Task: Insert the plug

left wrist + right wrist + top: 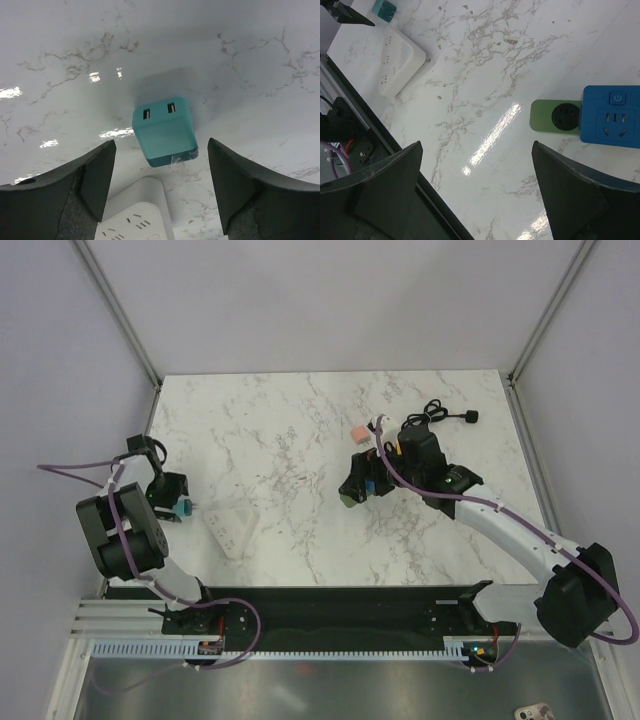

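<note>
Left gripper (160,150) is released, jaws wide. I see the teal plug (164,131) lying on the table (240,60) at mid-frame, between the fingers and untouched, its two ports toward the top. White strip (135,217) sits just below it, bottom centre. Right gripper (476,150) is released too, holding nothing. Green adapter (542,116) touches blue socket (610,117) at the right edge.

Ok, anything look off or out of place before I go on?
Nothing broken or spilled. The teal charger lies loose on the table, askew beside the white power strip, unplugged, inside the open left gripper.
</note>
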Action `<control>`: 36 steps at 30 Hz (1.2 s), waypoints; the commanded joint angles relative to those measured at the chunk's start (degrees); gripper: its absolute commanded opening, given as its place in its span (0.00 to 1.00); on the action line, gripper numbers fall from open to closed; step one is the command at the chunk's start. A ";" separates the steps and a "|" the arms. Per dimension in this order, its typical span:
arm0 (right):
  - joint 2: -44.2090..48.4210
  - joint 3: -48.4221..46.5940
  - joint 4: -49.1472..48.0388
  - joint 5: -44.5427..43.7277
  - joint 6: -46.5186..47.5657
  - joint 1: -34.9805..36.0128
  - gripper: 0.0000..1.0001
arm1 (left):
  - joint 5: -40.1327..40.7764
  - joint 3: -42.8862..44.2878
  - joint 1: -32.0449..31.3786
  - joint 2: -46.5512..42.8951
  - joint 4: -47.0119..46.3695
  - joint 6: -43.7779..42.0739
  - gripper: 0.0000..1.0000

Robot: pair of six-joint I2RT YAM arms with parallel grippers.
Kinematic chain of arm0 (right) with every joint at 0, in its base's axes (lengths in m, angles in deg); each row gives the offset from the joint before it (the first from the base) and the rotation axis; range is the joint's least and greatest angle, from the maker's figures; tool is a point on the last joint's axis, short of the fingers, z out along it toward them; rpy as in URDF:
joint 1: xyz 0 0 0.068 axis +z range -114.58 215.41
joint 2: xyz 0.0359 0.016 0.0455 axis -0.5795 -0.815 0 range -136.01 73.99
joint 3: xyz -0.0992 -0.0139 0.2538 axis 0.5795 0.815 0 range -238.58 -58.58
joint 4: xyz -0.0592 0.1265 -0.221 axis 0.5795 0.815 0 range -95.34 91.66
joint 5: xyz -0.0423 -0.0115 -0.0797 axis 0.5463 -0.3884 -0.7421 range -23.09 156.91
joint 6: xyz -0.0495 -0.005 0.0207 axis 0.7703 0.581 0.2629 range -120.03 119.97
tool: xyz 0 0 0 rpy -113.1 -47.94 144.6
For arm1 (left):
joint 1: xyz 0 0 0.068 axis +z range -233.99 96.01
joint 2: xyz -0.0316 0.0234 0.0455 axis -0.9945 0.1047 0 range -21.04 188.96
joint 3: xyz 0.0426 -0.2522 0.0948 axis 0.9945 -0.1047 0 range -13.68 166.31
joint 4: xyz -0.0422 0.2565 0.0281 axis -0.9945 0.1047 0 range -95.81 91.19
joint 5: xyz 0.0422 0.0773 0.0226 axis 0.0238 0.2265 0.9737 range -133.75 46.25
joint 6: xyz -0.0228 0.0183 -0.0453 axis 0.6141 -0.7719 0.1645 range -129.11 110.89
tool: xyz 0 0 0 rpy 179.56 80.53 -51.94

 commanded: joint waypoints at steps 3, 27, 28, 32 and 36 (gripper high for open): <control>1.17 -1.51 0.13 -2.56 1.24 1.09 0.98 | -0.16 0.35 0.17 4.34 -2.59 -2.57 0.79; -1.64 -13.28 -2.51 -0.20 -11.49 4.52 0.98 | -41.48 -3.85 -37.34 -45.12 -22.54 -41.59 0.02; -1.21 -14.33 -1.63 0.42 -11.67 4.52 0.97 | -41.04 -4.74 -38.40 -46.35 -22.63 -43.51 0.02; -1.11 -20.29 6.42 4.11 -11.76 4.52 0.96 | -40.33 -7.56 -43.84 -50.31 -21.84 -46.86 0.02; -5.67 -26.11 16.03 11.21 -10.89 4.52 0.83 | -34.99 -8.97 -51.14 -51.37 -20.96 -48.97 0.02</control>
